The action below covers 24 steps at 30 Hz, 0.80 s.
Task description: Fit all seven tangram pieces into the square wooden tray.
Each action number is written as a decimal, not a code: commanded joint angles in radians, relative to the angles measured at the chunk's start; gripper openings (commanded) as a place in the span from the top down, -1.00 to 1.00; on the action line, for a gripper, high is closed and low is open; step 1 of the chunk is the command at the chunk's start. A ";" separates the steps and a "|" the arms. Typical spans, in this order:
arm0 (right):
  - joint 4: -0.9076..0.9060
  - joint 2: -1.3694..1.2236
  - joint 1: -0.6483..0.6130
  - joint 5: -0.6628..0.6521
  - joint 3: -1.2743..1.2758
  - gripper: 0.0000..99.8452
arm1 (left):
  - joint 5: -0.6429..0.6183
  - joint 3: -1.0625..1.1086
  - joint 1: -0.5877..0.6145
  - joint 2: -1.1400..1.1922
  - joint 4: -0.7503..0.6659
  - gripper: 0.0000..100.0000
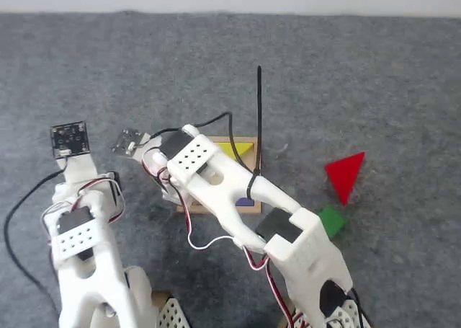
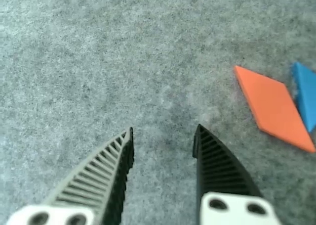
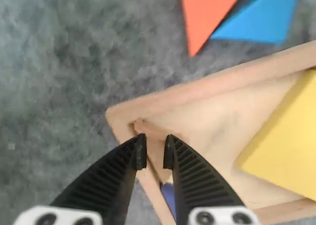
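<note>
The square wooden tray (image 1: 253,207) lies at mid table, under my right arm (image 1: 238,184). It holds a yellow piece (image 1: 238,149) and a purple piece (image 1: 245,202). In the right wrist view my right gripper (image 3: 154,148) has its fingers closed on a tan piece just inside the tray wall (image 3: 123,118) near a corner. The yellow piece (image 3: 284,146) lies inside the tray. An orange piece (image 3: 205,10) and a blue piece (image 3: 261,20) rest on the carpet just beyond it. My left gripper (image 2: 163,136) hangs open over bare carpet, with the orange piece (image 2: 271,106) and the blue piece (image 2: 306,94) off to one side.
A red triangle (image 1: 346,173) and a green piece (image 1: 331,220) lie on the grey carpet right of the tray. A black cable (image 1: 259,112) stands up beside the tray's far right corner. My left arm (image 1: 79,234) stands at the near left.
</note>
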State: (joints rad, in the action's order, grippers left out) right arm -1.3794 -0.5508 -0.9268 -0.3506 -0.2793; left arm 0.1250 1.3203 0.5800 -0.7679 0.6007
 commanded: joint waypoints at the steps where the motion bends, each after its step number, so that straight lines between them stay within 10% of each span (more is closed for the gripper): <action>1: -0.071 0.022 -0.007 -0.083 -0.052 0.85 | -0.012 -0.038 0.005 -0.032 -0.025 0.63; 24: -0.007 0.099 0.148 0.075 -0.044 0.67 | -0.012 -0.038 0.005 -0.032 -0.025 0.63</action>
State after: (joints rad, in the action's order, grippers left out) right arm -1.4193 -0.3928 -0.7810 -0.3107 -0.2793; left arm 0.1250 1.3203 0.5846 -0.7679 0.6007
